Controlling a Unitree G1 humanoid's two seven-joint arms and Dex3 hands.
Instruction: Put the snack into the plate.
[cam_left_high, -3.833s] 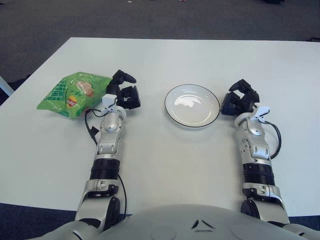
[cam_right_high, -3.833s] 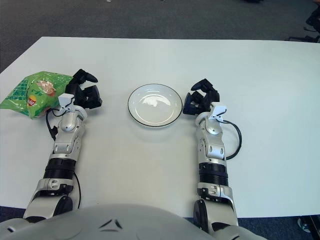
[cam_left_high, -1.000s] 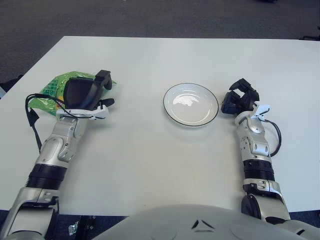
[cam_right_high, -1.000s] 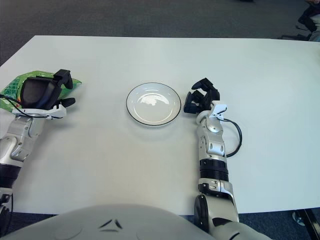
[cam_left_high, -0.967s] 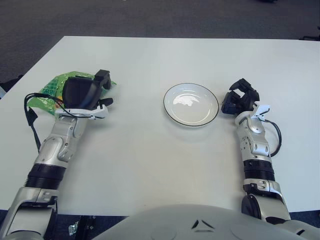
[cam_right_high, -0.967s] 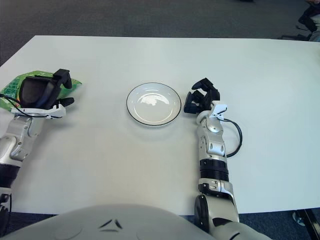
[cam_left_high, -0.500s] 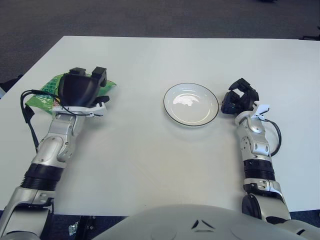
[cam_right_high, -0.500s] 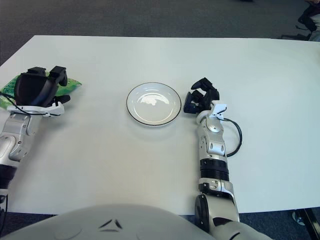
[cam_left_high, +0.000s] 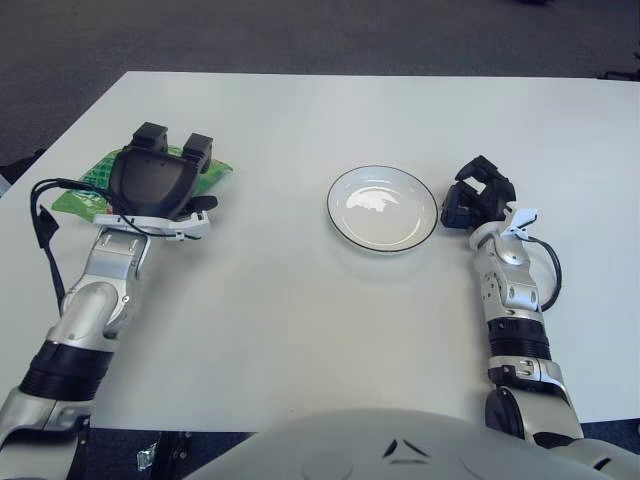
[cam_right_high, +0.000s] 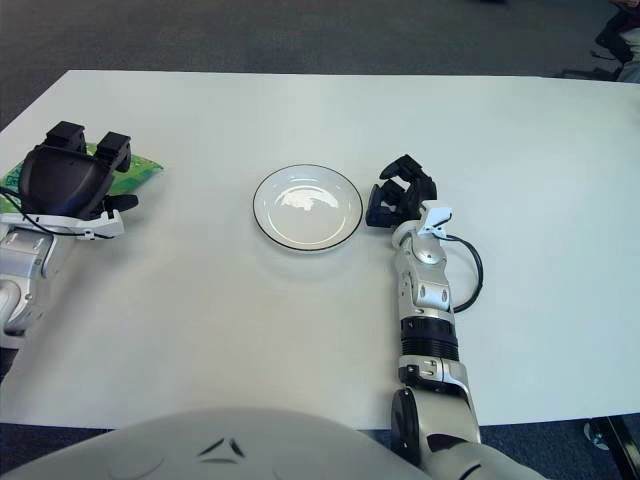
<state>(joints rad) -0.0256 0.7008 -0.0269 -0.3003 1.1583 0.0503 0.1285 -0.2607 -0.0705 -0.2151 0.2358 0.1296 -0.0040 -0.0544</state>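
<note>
The snack is a green crinkly bag (cam_left_high: 80, 197) lying on the left part of the white table (cam_left_high: 300, 320). My left hand (cam_left_high: 165, 165) is spread palm down over the bag and hides most of it. Its fingers (cam_left_high: 150, 135) reach past the bag's far edge; only the bag's left and right ends (cam_right_high: 140, 170) show. I cannot tell whether the palm touches the bag. The plate (cam_left_high: 384, 247) is white with a dark rim and nothing on it, at the table's middle. My right hand (cam_left_high: 476, 196) shows just right of the plate, loosely curled and holding nothing.
A black cable (cam_left_high: 45, 215) loops from my left wrist over the table's left edge. Another cable (cam_left_high: 552, 270) loops beside my right forearm. Dark carpet (cam_left_high: 300, 35) lies beyond the far edge.
My left hand has swung from beside the bag's right end to over it, turning palm down with the fingers extended. My view has shifted slightly. The right hand and plate are unchanged.
</note>
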